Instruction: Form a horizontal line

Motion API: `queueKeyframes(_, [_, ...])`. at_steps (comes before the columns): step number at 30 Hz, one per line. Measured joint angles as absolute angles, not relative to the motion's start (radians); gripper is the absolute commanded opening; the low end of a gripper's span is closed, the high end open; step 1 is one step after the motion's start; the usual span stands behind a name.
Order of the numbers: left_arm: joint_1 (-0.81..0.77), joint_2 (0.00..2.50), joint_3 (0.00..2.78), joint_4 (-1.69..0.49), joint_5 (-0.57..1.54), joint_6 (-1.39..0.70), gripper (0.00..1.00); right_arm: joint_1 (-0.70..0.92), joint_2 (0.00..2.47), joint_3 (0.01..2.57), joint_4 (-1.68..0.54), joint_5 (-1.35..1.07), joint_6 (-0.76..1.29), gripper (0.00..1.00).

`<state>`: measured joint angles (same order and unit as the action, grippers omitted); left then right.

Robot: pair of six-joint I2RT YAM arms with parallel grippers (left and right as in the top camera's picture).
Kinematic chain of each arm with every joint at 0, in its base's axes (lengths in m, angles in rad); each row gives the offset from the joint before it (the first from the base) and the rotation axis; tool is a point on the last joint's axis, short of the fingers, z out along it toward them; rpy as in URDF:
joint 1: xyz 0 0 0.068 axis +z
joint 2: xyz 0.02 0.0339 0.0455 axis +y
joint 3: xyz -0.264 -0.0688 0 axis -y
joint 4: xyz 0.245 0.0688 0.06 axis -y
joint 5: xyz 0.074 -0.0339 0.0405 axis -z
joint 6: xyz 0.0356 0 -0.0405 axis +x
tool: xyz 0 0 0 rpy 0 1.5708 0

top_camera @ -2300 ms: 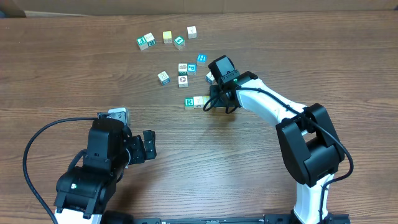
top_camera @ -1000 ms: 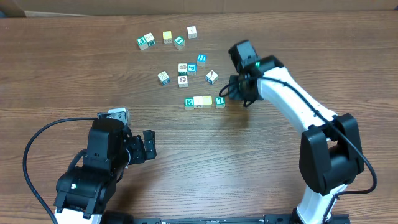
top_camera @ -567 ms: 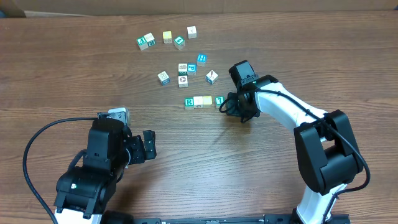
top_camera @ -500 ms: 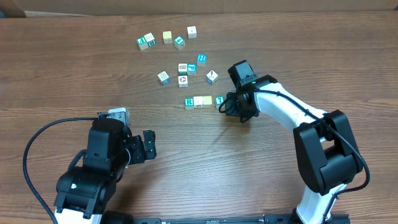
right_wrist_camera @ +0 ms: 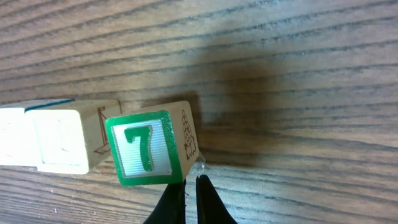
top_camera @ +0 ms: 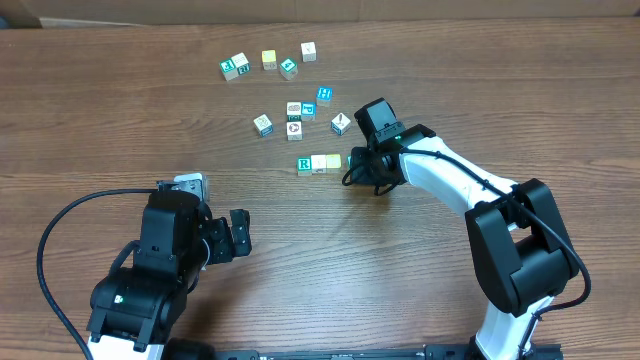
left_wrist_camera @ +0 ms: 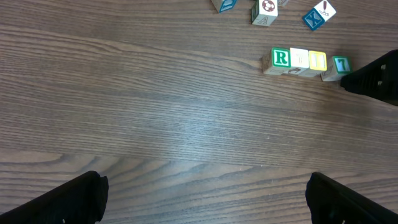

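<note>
Close to the near-left corner of the wood-grain tabletop [top_camera: 90,120], the left gripper [left_wrist_camera: 205,186] is spread wide with nothing in it. Bare wood runs ahead of it and out to the left edge. Right of centre lies the row: R block [left_wrist_camera: 281,59], two pale blocks [left_wrist_camera: 299,59], then the 7 block [right_wrist_camera: 146,148], slightly skewed. The right gripper [right_wrist_camera: 188,196], fingers pressed together and holding nothing, touches the 7 block's corner. Loose blocks [top_camera: 294,118] lie scattered toward the far edge.

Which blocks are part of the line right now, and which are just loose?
Job: R block, white block, yellow block, 7 block, right gripper at the 7's corner.
Loose: middle cluster of six blocks, far cluster of five, left gripper parked.
</note>
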<state>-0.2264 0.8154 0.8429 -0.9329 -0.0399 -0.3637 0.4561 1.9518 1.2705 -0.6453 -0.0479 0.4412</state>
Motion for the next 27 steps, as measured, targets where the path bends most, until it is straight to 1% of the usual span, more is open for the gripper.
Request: queueKeyframes(27, [-0.226,0.815,0.843,-0.933,-0.040,-0.364,1.00,0.480,1.952,1.271,-0.593,-0.098,0.441,0.04])
